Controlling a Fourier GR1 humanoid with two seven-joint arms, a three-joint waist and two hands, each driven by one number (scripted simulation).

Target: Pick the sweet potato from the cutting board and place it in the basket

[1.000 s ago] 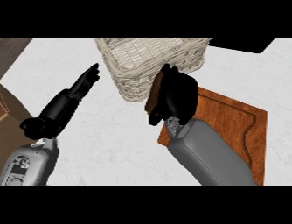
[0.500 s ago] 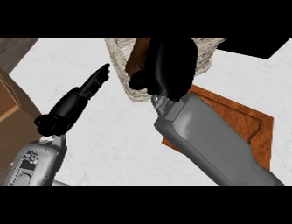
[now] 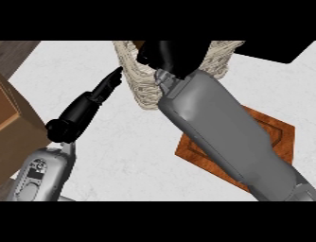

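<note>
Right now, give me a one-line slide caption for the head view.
Right hand curled over the wicker basket, cutting board behind its forearm, left hand open beside the basket.

Right hand (image 3: 171, 56) (fingers curled) hangs over the basket (image 3: 141, 87), above the cutting board (image 3: 276, 134).

Bright, even light from above; the white counter (image 3: 140, 160) shows only faint shadows; no glare anywhere.

Basket (image 3: 141, 85): pale beige weave. Cutting board (image 3: 276, 130): reddish-brown wood. Tabletop (image 3: 140, 156): white, faintly marbled. Right hand (image 3: 171, 54) and left hand (image 3: 87, 106): black; forearms are grey.
</note>
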